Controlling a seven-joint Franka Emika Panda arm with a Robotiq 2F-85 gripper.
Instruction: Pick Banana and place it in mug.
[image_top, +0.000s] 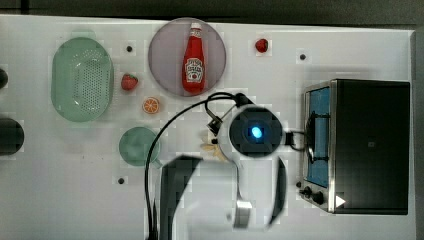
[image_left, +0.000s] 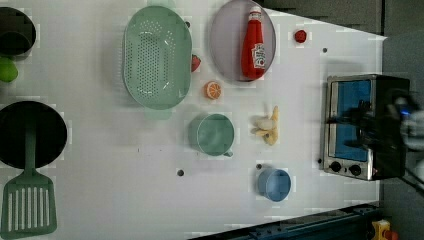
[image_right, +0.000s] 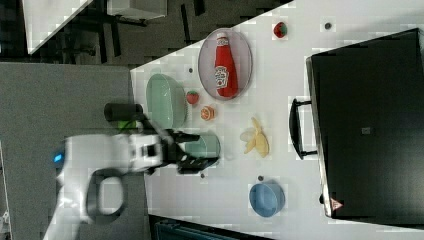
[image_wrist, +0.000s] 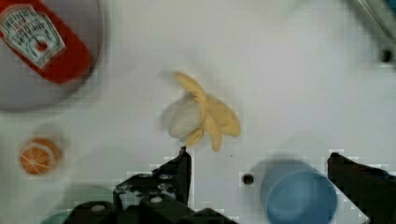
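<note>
In the top view, the arm's wrist is hanging over the middle of the frame and covering most of the banana (image_top: 212, 148), whose peel strips are peeking out at its lower left edge. The mug (image_top: 139, 146) is sitting left of centre on the white worktop (image_top: 60, 200), apart from the banana, so a short carry should suffice.

In the left view, the banana (image_left: 267, 127) is lying flat just right of centre, with the mug (image_left: 214, 134) beside it to the left and a blue cup (image_left: 274, 184) lower right, a likely wrong target.

In the right view, the gripper (image_right: 200, 149) is showing in front of the mug (image_right: 206, 146), its fingers standing apart with nothing between them; the banana (image_right: 256, 138) is resting right of centre.

In the wrist view, the banana (image_wrist: 201, 115) is lying mid-frame ahead of the gripper (image_wrist: 259, 163), whose fingers are spread, probably lining up for a descent.
</note>
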